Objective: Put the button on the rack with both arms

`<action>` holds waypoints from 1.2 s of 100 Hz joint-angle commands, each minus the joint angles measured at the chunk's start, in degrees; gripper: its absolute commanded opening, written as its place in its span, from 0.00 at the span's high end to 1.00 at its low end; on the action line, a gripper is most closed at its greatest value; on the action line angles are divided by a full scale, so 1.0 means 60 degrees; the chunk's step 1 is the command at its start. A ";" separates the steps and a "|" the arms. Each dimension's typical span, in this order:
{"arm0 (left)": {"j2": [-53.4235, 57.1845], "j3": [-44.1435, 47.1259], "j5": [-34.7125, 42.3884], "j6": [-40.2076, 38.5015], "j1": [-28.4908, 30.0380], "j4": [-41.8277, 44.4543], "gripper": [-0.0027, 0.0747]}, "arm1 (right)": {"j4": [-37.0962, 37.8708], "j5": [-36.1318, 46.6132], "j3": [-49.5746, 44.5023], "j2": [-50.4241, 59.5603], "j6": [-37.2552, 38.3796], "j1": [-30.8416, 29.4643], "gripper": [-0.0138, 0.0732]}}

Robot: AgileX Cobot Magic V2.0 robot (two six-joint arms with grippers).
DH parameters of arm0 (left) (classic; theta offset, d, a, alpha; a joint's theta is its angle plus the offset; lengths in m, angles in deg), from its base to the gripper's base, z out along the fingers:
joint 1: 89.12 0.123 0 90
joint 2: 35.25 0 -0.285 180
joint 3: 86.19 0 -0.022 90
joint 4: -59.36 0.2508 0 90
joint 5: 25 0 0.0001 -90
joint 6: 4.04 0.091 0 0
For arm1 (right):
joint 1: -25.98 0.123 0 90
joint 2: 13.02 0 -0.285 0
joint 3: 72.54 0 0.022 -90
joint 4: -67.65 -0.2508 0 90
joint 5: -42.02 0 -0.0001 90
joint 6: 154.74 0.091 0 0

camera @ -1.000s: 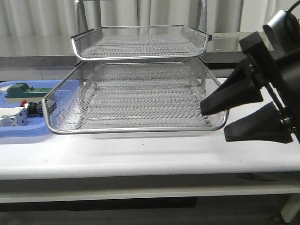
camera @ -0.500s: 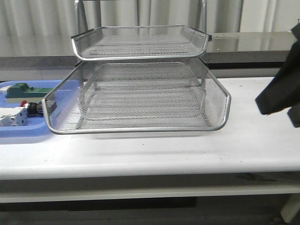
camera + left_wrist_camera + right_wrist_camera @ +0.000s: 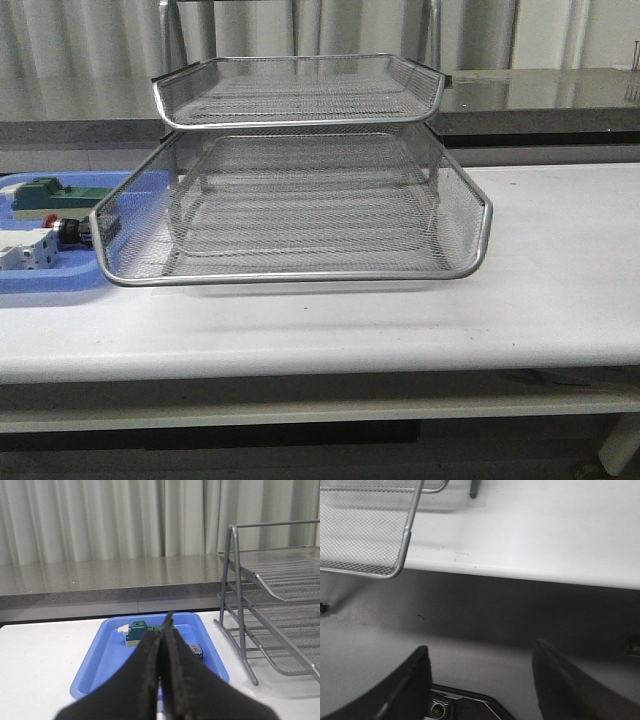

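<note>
Change: right gripper (image 3: 480, 685) gone from front view since a second ago; now beyond the table (image 3: 545, 535) edge, fingers wide, empty.
Left gripper (image 3: 162, 645): pinched closed, empty, above blue tray (image 3: 95, 665).
Button (image 3: 62, 229): in that tray, beside rack (image 3: 290, 265).
Meaning: rack's pulled-out shelf ready; pick-up likely next.

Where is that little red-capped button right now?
In the front view the button lies at the far left in the blue tray, between the white-grey block and the rack.
</note>
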 commanded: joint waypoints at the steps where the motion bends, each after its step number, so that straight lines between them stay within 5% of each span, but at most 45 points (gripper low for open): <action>1: 0.0303 0.0314 0.0730 -0.0089 0.0000 -0.0090 0.99 | 0.0493 -0.0079 0.0507 0.0430 0.0274 -0.0009 0.37; 34: 0.0303 0.0314 0.0730 -0.0089 0.0000 -0.0090 0.99 | 0.0706 -0.1151 0.0619 0.1547 0.0282 -0.0009 0.43; 69: 0.0303 0.0314 0.0730 -0.0089 0.0000 -0.0090 0.99 | 0.0725 -0.1149 0.0619 0.1748 0.0282 -0.0009 0.93; 120: 0.0303 0.0314 0.0730 -0.0089 0.0000 -0.0090 0.99 | 0.0725 -0.1195 0.0619 0.1748 0.0282 -0.0009 0.91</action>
